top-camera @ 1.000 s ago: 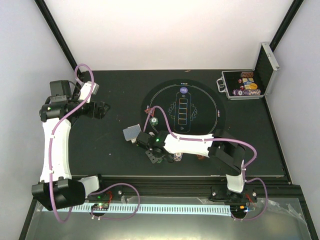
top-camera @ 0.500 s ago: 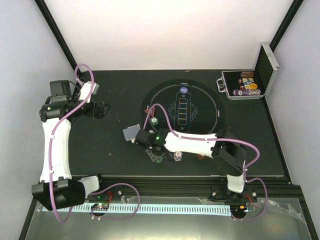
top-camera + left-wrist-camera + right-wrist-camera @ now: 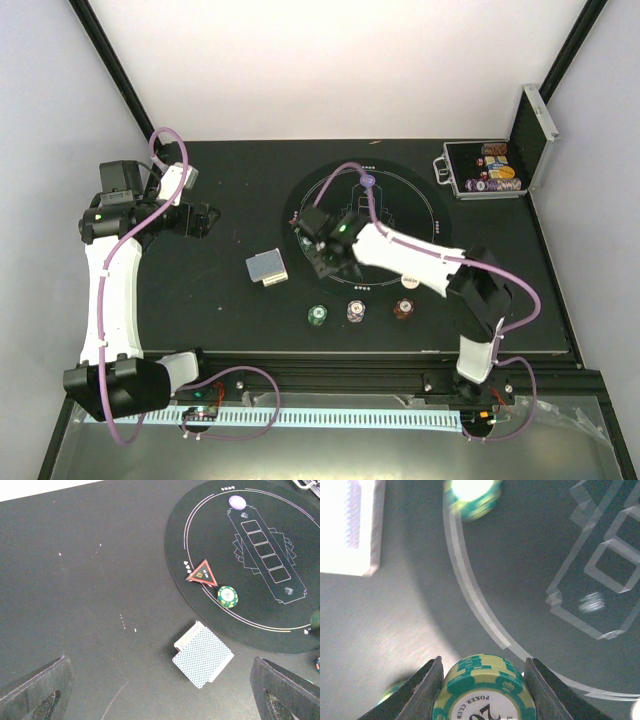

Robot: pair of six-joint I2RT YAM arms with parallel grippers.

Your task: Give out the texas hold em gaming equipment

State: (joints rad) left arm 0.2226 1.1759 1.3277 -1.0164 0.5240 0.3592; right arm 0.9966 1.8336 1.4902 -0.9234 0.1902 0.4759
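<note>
My right gripper hangs over the left edge of the round black mat. In the right wrist view it is shut on a small stack of green chips. Another green chip lies on the mat's white line ahead of it, and it also shows in the left wrist view next to the red triangle. The card deck lies grey-blue back up, left of the mat. Green, purple and brown chips sit near the front edge. My left gripper is open and empty at the far left.
The silver-edged case with coloured chips stands open at the back right. A pale disc lies at the far end of the mat's card boxes. The right arm's pink cable arches over the mat.
My right gripper has left the green chips near the front edge and moved back to the mat's left edge, carrying green chips. The left arm has not moved.
</note>
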